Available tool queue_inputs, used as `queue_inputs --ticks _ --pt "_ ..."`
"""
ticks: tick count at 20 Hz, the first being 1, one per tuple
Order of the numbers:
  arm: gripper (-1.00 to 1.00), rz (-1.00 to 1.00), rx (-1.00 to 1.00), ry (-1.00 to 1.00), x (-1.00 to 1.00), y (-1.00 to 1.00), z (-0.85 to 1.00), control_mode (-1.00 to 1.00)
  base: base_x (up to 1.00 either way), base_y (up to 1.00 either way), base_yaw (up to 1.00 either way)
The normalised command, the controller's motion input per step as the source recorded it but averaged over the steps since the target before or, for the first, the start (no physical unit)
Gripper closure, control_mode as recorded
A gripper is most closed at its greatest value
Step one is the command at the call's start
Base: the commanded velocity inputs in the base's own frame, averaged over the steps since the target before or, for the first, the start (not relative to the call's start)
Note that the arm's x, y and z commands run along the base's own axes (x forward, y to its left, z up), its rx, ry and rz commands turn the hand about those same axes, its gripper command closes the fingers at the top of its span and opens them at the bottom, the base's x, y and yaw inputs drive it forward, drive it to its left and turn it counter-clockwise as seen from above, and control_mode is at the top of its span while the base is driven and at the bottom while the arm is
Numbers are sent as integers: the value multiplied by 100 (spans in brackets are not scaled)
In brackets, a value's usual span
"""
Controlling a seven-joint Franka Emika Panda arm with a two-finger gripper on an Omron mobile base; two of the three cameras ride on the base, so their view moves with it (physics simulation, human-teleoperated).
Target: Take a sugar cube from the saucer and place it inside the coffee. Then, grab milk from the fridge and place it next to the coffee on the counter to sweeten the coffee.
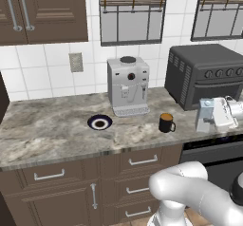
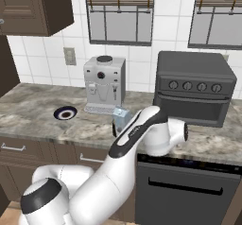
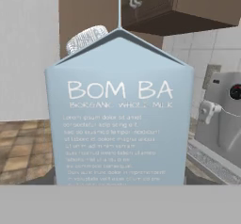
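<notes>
Gripper: the gripper (image 1: 205, 120) is at the right edge of the left base view, at 3 o'clock from the coffee, with the hand lying sideways over the counter's front edge. Its fingers are hidden by the carton, so how wide they stand cannot be told; in the hand view the milk sits right up against the camera.

Milk: the milk (image 3: 119, 110) is a pale blue carton with a gabled top and a white screw cap, marked "BOM BA". In the left base view the milk (image 1: 208, 114) is at the hand, in front of the toaster oven. In the right base view a corner of it (image 2: 121, 116) peeks out above the arm's link.

Coffee: the coffee (image 1: 166, 123) is a black mug with brown liquid, its handle turned to 3 o'clock, standing on the counter (image 1: 52, 125) just beside the carton and apart from it.

Saucer: the saucer (image 1: 99, 122) lies at 9 o'clock from the mug, well apart from it; it is also seen in the right base view (image 2: 65, 112). Whether a sugar cube lies on it is too small to tell.

Around: the coffee machine (image 1: 127, 85) stands at 11 o'clock from the mug, against the tiled wall. The toaster oven (image 1: 204, 73) stands at 2 o'clock from the mug, close behind the hand. A wall outlet (image 1: 76, 62) is above the saucer.

In the way: the arm's white link (image 2: 142, 134) crosses in front of the counter in the right base view and the milk covers most of the mug there.
</notes>
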Motion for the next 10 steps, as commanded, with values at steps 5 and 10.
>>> queue_inputs --ticks 5,10 --pt "100 -4 0 0 25 -5 -16 -100 0 0 0" --pt "100 -7 2 0 34 -13 -19 -100 0 0 0"
